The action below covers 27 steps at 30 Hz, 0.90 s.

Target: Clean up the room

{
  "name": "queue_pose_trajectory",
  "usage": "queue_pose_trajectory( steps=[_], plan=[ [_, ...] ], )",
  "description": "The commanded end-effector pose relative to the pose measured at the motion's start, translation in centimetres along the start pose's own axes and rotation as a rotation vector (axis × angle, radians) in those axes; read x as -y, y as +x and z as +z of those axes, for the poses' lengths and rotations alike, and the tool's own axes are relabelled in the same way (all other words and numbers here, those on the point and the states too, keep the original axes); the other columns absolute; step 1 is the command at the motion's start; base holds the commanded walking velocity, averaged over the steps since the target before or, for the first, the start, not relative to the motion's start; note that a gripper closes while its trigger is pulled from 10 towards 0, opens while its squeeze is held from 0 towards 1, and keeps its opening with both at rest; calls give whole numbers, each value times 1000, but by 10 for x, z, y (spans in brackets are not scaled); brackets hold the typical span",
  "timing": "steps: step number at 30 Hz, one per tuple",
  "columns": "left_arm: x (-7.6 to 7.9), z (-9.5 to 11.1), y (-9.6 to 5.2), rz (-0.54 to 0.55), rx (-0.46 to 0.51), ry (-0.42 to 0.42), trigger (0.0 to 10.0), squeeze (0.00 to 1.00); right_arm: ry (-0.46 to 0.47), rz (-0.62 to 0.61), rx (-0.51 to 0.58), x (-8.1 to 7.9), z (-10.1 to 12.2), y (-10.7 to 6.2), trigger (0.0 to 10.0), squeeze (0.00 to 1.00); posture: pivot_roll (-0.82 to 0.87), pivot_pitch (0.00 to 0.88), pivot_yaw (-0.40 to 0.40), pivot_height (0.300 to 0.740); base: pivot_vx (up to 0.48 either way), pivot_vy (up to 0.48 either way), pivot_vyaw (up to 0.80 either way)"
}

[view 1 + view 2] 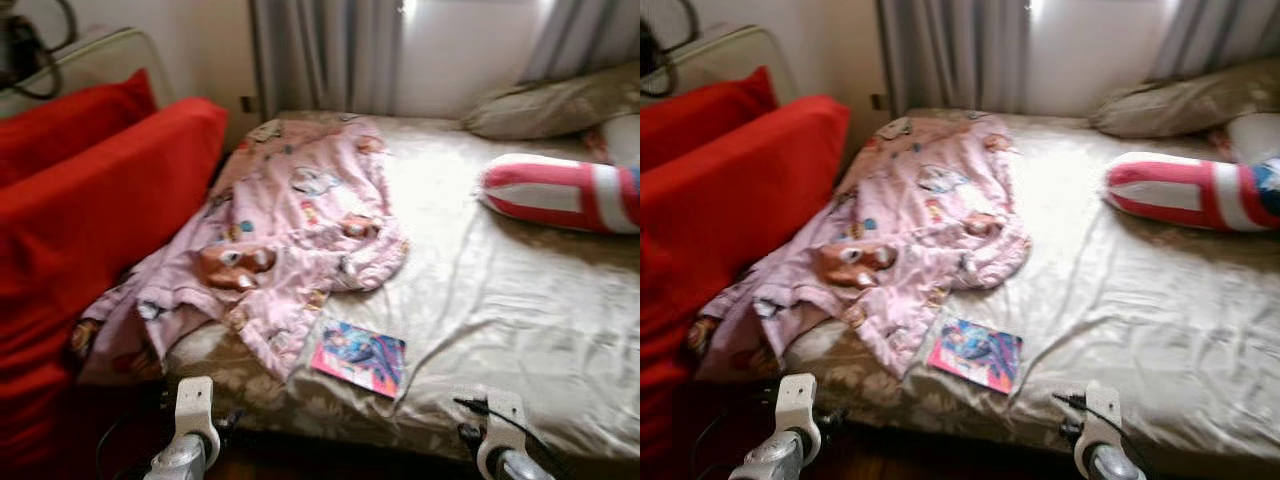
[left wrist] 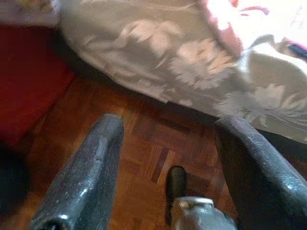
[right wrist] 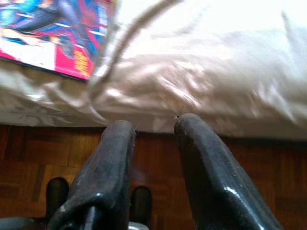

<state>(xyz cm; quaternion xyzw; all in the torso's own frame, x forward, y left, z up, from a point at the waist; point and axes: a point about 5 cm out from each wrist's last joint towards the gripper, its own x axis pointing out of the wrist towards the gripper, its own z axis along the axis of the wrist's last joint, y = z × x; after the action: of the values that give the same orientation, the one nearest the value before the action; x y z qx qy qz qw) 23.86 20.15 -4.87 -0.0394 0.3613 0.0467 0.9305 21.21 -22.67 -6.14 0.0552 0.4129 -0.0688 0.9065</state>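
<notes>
Clutter lies on the bed point(image 1: 520, 300): a pink blanket point(image 1: 290, 215) draped off its edge, a book point(image 1: 360, 357) just beside it. Left wrist: left gripper point(image 2: 165, 143), jaws spread, hangs over the floor point(image 2: 144, 158). Right wrist: right gripper point(image 3: 153, 127), jaws narrowly parted, holds nothing near the bed edge. Risk: tugging the blanket may slide the book off the slick sheet.

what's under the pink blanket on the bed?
The pink blanket lies crumpled on the beige bedsheet, its lower end draping over the bed edge. Anything beneath its folds is covered. The comic book lies beside it.
</notes>
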Motion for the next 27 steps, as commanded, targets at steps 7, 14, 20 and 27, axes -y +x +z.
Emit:
queue_pose_trajectory(
  steps=[7, 14, 20, 27],
  plan=[
    [-4, -5, -1, 12, -21, 12, 10000, 0, -5, 14, -4, -2, -1, 0, 10000, 0, 44, 0, 3, 740, 0, 0, 800],
    [-4, -6, -2, 10, -20, 13, 10000, 0, 20, -3, 1, -2, -2, 0, 10000, 0, 45, 0, 2, 740, 0, 0, 343],
    [-4, -5, -1, 9, -20, 9, 10000, 0, 43, -7, 17, -2, -1, 0, 10000, 0, 43, 0, 2, 740, 0, 0, 0],
    [-4, -4, -1, 10, -17, 9, 10000, 0, 36, 0, 18, -2, 0, 0, 10000, 0, 45, 0, 1, 740, 118, 0, 0]
  ],
)
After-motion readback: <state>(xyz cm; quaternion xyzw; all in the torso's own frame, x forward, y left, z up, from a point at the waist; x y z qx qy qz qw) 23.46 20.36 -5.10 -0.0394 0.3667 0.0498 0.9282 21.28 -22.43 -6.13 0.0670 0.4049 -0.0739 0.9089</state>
